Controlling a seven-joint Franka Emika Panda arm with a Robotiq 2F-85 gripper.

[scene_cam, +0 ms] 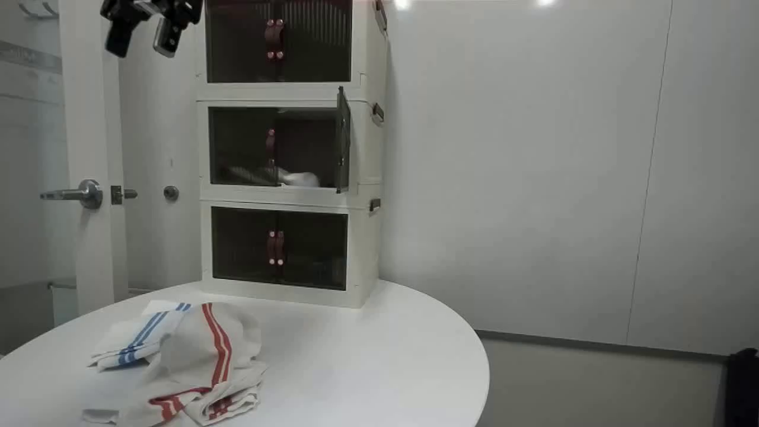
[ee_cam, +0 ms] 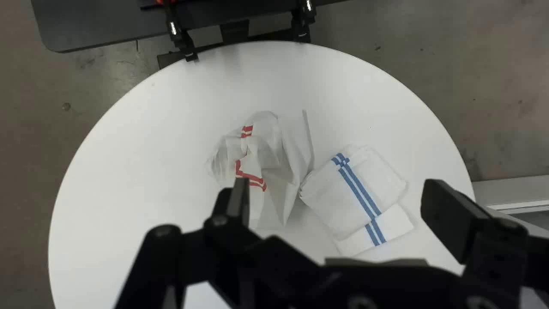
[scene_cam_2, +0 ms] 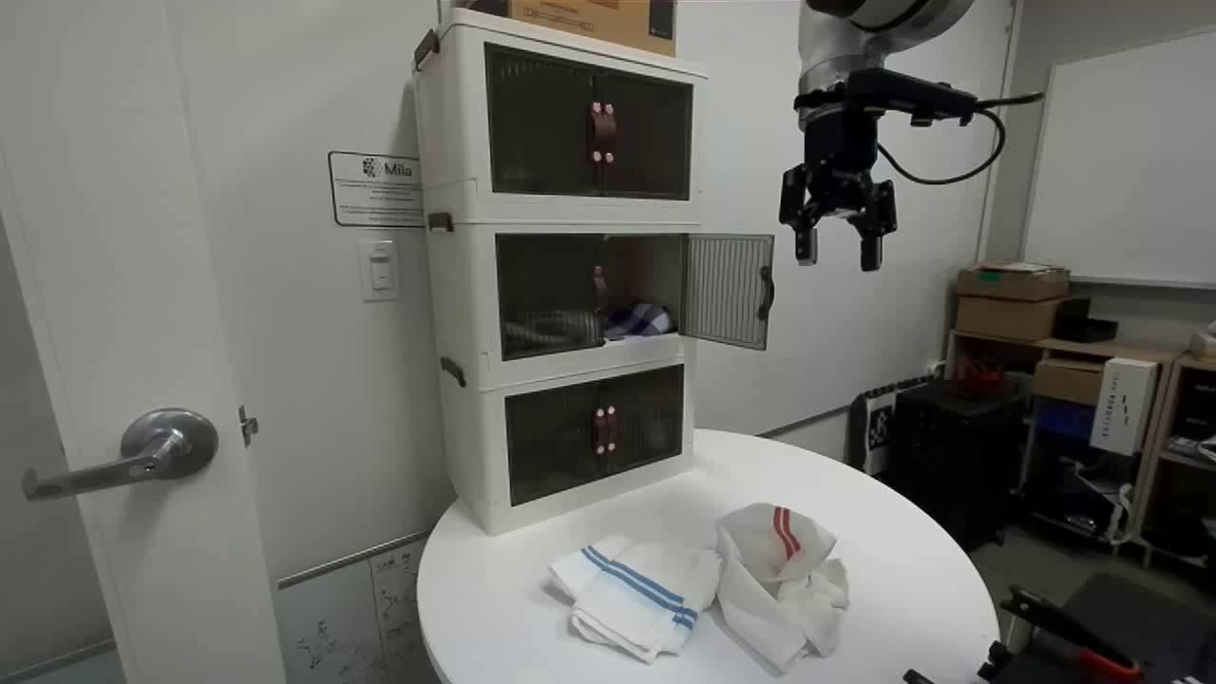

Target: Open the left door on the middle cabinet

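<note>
The middle cabinet [scene_cam: 278, 193] is the white-framed centre tier of a stack, and it also shows in an exterior view [scene_cam_2: 532, 374]. Its left door [scene_cam: 242, 146], a dark see-through pane with a reddish handle, is shut; it also shows in an exterior view [scene_cam_2: 549, 294]. Its twin right door [scene_cam_2: 730, 290] stands swung open, seen nearly edge-on in an exterior view [scene_cam: 343, 142]. My gripper [scene_cam_2: 839, 252] is open and empty, high above the table and apart from the cabinet. It also shows in an exterior view [scene_cam: 142, 46] and in the wrist view [ee_cam: 336, 197]. The cabinet is out of the wrist view.
A blue-striped cloth [scene_cam_2: 635, 589] and a crumpled red-striped cloth [scene_cam_2: 784, 579] lie on the round white table [scene_cam_2: 912, 532]. A checked cloth [scene_cam_2: 641, 320] lies inside the middle cabinet. The top [scene_cam_2: 589, 123] and bottom [scene_cam_2: 597, 432] tiers have shut doors. A cardboard box [scene_cam_2: 598, 21] sits on top.
</note>
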